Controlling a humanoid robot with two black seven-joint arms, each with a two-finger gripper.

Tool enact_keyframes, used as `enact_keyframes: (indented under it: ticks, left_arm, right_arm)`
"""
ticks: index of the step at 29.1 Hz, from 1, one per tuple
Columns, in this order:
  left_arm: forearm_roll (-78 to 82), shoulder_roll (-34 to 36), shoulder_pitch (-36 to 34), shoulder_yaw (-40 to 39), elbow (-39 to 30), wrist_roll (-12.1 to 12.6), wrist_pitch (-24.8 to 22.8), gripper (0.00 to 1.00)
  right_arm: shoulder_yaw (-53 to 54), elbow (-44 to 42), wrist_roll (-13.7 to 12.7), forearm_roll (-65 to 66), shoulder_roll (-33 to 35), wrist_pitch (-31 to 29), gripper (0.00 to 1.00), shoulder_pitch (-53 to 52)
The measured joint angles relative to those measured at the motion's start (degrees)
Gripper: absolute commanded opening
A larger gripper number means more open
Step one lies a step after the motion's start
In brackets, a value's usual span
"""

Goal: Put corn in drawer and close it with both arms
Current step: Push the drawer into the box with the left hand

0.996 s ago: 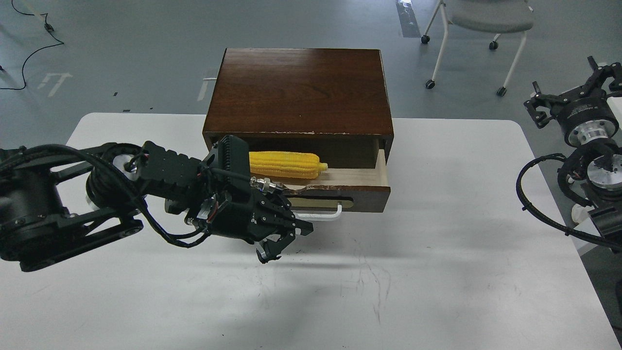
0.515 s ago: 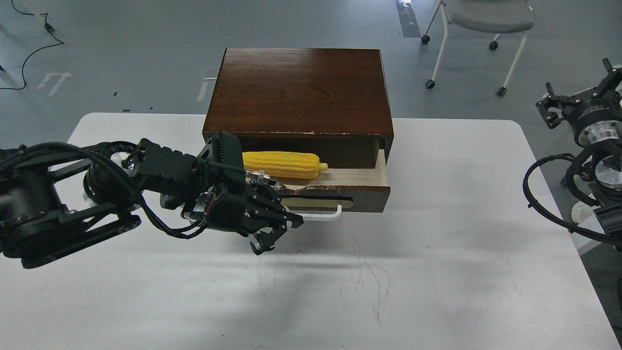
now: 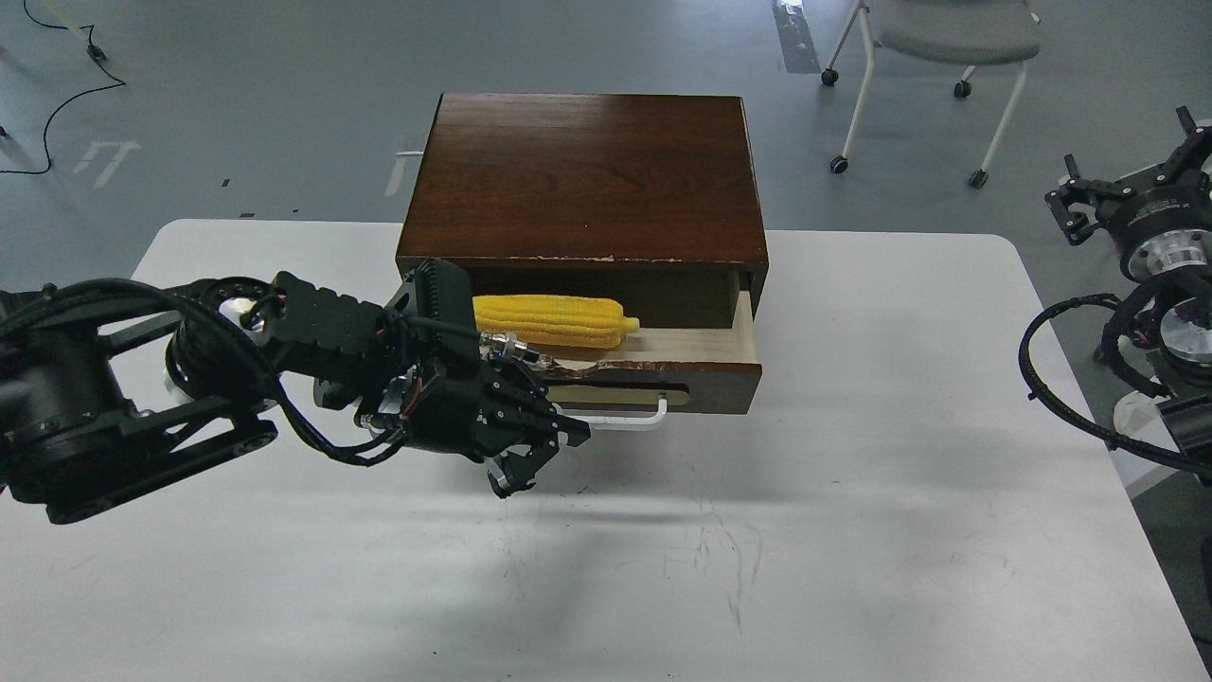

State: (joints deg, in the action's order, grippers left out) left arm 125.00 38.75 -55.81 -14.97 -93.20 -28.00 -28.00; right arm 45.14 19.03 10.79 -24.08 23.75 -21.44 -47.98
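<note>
The yellow corn [image 3: 559, 320] lies lengthwise inside the open drawer [image 3: 701, 374], on its pale wood floor, with its left end behind my left wrist. The drawer stands pulled partway out of the dark brown cabinet [image 3: 587, 175]. Its white bar handle [image 3: 625, 420] faces me. My left gripper [image 3: 538, 455] hovers just in front of the handle's left end, a little above the table, closed and empty. My right gripper [image 3: 1127, 175] is far off at the right edge, past the table, with its claws spread and nothing in them.
The white table [image 3: 852, 530] carries the cabinet at its back middle. A grey chair on castors [image 3: 933, 57] stands on the floor behind at the right. A black cable [image 3: 1042, 379] loops from my right arm over the table's right edge.
My left gripper has drawn slightly left and back towards the drawer front. My right gripper has shifted only very slightly to the right. The corn and drawer have not moved.
</note>
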Motion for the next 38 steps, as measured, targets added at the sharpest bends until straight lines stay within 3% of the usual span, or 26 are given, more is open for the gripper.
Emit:
enact_keyframes:
  ticks: [38]
  left_arm:
    - [-0.02, -3.15, -0.31, -0.68, 6.97, -0.02, -0.02, 0.00]
  right_arm:
    - [-0.91, -0.04, 0.03, 0.00, 0.07, 0.26, 1.00, -0.04]
